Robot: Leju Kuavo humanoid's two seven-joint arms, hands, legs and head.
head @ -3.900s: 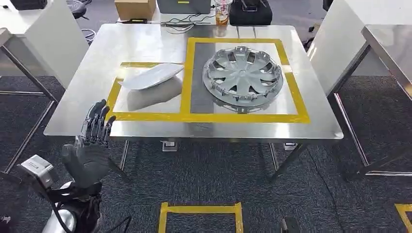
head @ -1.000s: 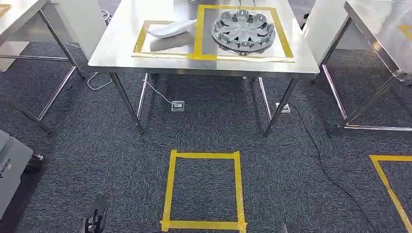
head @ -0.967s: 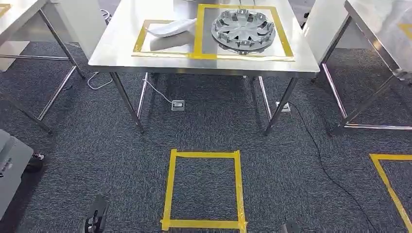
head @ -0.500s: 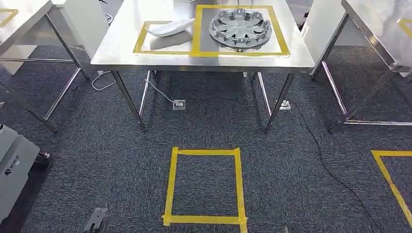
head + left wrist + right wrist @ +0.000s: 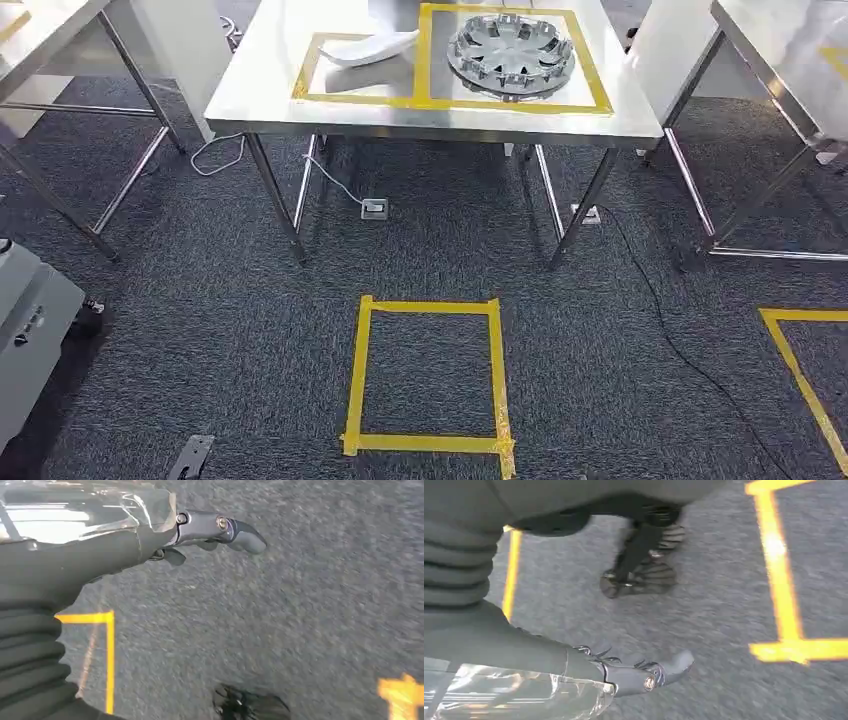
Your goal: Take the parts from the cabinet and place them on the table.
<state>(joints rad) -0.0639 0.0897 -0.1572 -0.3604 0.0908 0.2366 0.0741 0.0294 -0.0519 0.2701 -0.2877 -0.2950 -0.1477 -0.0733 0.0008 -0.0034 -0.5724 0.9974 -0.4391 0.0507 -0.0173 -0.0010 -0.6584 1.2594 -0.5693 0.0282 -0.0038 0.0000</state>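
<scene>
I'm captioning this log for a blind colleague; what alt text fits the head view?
A steel table holds a silver hubcap and a pale curved panel, each in its own yellow-taped box. Nearer, a yellow tape square marks dark carpet.

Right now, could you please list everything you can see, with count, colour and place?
table: one, steel, ahead, marked with yellow tape frames
wheel cover: one, silver-grey, in the larger frame on the table
curved panel: one, pale grey, in the smaller frame beside the wheel cover
neighbouring tables: two, steel, on either side
floor square: one, yellow tape, on the grey carpet before the table
floor sockets: two, metal, under the table
cable: one, black, across the carpet
left hand: one, grey, hanging over the carpet, holding nothing
right hand: one, grey, hanging over the carpet, holding nothing
</scene>
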